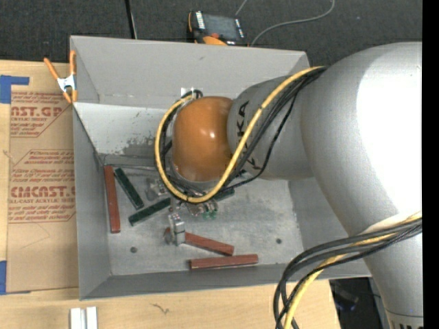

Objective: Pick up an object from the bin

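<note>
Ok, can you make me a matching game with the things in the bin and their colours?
Things:
1. stick along the left wall
2. stick just right of it
3. wrist cover
4. bin

Colours:
a. orange
b. grey
c. reddish brown
d. dark green

Pairs: 1-c, 2-d, 3-a, 4-b.

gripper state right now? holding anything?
Gripper: cannot be told, open or shut; it sits at the left end of a red-brown stick.
</note>
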